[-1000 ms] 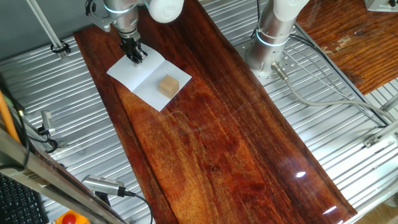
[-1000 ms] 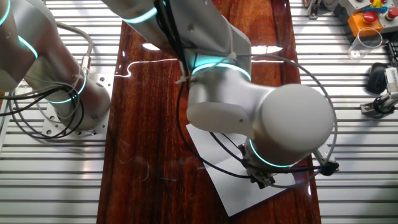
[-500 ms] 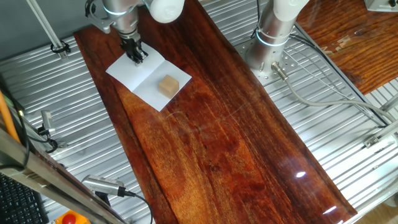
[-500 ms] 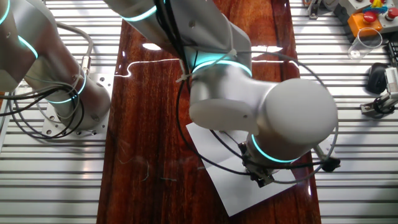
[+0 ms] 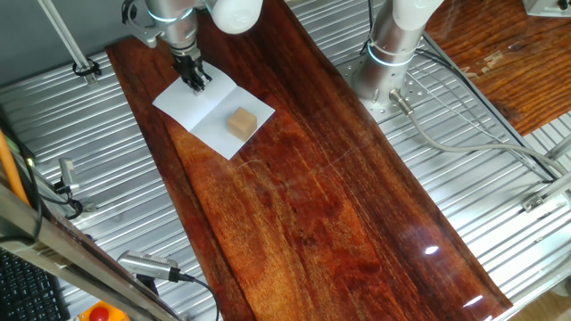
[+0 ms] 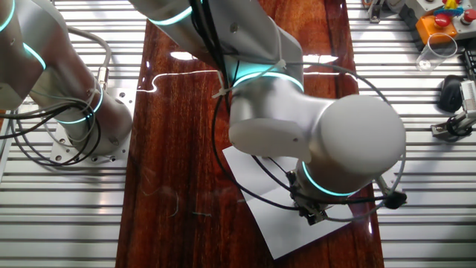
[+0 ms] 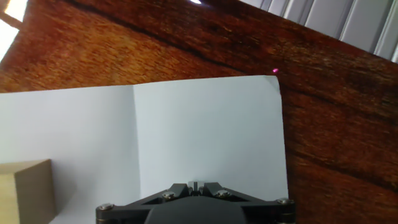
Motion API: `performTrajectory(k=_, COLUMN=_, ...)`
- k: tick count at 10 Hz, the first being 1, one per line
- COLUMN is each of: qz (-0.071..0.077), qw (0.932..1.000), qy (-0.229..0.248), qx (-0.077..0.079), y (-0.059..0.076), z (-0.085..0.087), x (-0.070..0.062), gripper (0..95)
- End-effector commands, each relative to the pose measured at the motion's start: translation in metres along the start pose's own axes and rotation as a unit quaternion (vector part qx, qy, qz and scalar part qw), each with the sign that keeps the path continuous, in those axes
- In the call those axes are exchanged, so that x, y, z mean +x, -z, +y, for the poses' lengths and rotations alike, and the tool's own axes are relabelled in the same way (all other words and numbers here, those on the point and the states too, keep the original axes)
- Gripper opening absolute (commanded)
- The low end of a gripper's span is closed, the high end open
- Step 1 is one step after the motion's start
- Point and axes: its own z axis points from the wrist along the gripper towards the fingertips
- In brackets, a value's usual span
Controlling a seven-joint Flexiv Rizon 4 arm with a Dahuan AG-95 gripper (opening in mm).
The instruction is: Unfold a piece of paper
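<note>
The piece of paper lies open and flat on the dark wooden board, with one straight crease across it. It also shows in the other fixed view and in the hand view. A small tan wooden block stands on the paper's near half and shows at the lower left of the hand view. My gripper is over the paper's far half, just above the sheet, with its jaws together and nothing seen between them. It also shows in the hand view. In the other fixed view the arm hides most of the gripper.
A second robot's base with cables stands right of the board on the ribbed metal table. A metal post rises at the far left. A clear cup and a control box sit at one corner.
My gripper has not moved. The paper and the block have not moved.
</note>
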Motion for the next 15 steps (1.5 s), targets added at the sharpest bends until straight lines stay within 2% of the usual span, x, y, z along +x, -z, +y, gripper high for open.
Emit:
performTrajectory(k=1, qz=-0.001, qw=1.0000, qy=-0.002, qx=0.003, y=-0.0082, z=-0.0026, x=-0.0016, gripper=0.0)
performTrajectory(k=3, qz=-0.003, qw=1.0000, qy=0.000, qx=0.002, y=-0.0123, z=-0.0032, x=-0.0020, gripper=0.0)
performTrajectory(k=6, qz=-0.003, qw=1.0000, qy=0.002, qx=0.002, y=-0.0050, z=-0.0001, x=-0.0020, gripper=0.0)
performTrajectory(k=9, qz=-0.003, qw=1.0000, qy=0.000, qx=0.003, y=-0.0039, z=0.0003, x=-0.0019, gripper=0.0)
performTrajectory(k=13, qz=-0.001, qw=0.9989, qy=0.046, qx=0.000, y=-0.0039, z=0.0003, x=-0.0019, gripper=0.0)
performTrajectory(k=15, qz=0.000, qw=0.9989, qy=0.047, qx=-0.002, y=-0.0039, z=0.0003, x=-0.0019, gripper=0.0)
